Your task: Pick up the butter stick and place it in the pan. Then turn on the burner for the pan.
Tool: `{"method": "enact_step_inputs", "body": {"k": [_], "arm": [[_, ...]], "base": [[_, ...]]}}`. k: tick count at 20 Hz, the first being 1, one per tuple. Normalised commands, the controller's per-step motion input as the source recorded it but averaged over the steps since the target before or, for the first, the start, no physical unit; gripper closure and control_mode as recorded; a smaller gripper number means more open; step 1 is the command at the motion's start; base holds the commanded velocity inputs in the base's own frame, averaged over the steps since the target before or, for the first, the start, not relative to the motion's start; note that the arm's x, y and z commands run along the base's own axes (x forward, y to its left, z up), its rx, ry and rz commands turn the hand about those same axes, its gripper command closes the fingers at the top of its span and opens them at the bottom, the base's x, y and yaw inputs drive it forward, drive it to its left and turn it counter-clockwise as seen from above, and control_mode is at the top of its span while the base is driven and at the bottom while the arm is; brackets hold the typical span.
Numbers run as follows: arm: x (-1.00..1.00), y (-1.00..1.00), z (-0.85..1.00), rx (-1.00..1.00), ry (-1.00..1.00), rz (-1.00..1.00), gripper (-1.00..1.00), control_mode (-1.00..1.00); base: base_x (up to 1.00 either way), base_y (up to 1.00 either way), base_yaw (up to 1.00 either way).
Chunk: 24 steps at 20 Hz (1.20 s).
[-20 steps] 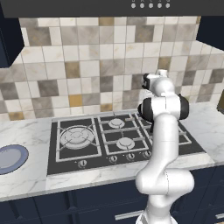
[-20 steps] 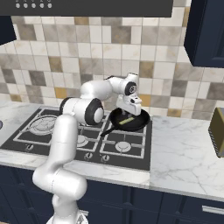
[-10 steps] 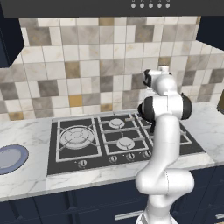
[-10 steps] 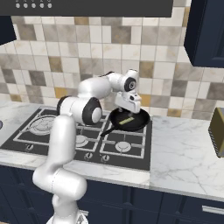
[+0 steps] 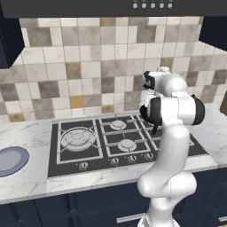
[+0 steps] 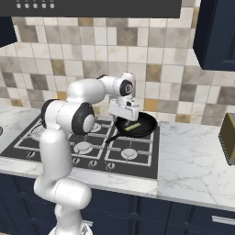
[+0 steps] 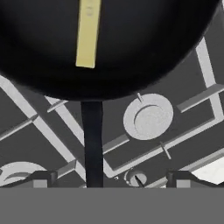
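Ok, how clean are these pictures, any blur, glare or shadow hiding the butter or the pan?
Hand view: sharp, evenly lit, no glare; the butter stick stands out against the pan, whose edge looks slightly soft. Right base view: coarser render, the butter is a small pale sliver, the pan flat black without highlights. Left base view: the arm covers the pan.

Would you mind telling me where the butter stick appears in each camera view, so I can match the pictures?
Left base view: I cannot make it out; the arm covers that part of the stove.
Right base view: the butter stick lies inside the pan, right of the picture's centre.
Hand view: it lies at the top, left of centre.
Shared landmark: the pan's handle.
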Motion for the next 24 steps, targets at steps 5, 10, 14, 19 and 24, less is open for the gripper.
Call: {"method": "enact_step_inputs", "body": {"k": [5, 10, 14, 19, 24], "arm": [[-0.81, 0.32, 0.00, 0.00, 0.00, 0.15, -1.00, -1.00], [-0.58, 0.33, 0.00, 0.00, 0.00, 0.18, -1.00, -1.00], [-0.45, 0.30, 0.00, 0.00, 0.00, 0.21, -1.00, -1.00], [-0.16, 0.25, -0.11, 0.02, 0.01, 0.16, -1.00, -1.00], [-0.09, 0.13, -0.05, 0.13, 0.00, 0.06, -1.00, -1.00]], "base": [[0.00, 0.00, 0.00], [0.00, 0.00, 0.00], [0.00, 0.00, 0.00], [0.00, 0.00, 0.00], [0.00, 0.00, 0.00]]}}
